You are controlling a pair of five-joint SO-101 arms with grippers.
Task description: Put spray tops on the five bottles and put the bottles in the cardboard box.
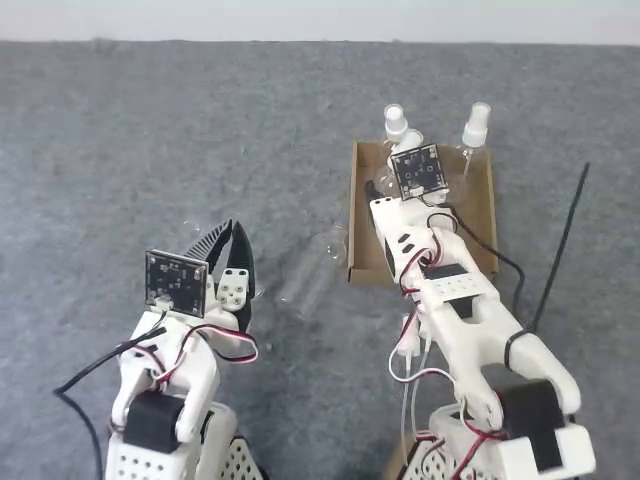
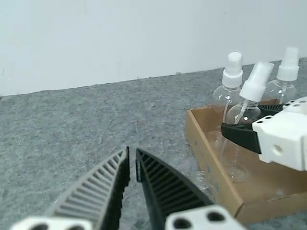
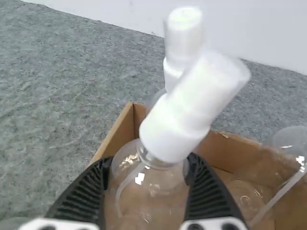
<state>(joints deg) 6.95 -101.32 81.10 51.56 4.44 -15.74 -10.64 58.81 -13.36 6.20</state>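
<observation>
Right claw (image 3: pixel 147 189) grips a tilted, spray-topped bottle (image 3: pixel 144 175) over the cardboard box (image 3: pixel 120 129), left claw (image 2: pixel 133 160) hangs closed and empty above the counter (image 1: pixel 150 150).

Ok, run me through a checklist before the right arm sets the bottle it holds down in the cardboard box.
1. Right jaws shut on the held bottle: ok.
2. Spray top on that bottle: ok.
3. Held bottle above the cardboard box: ok.
4. Held bottle upright: not ok, it leans.
5. Bare box floor beside the two standing bottles: ok.
6. Left jaws shut, empty, away from the box: ok.
</observation>
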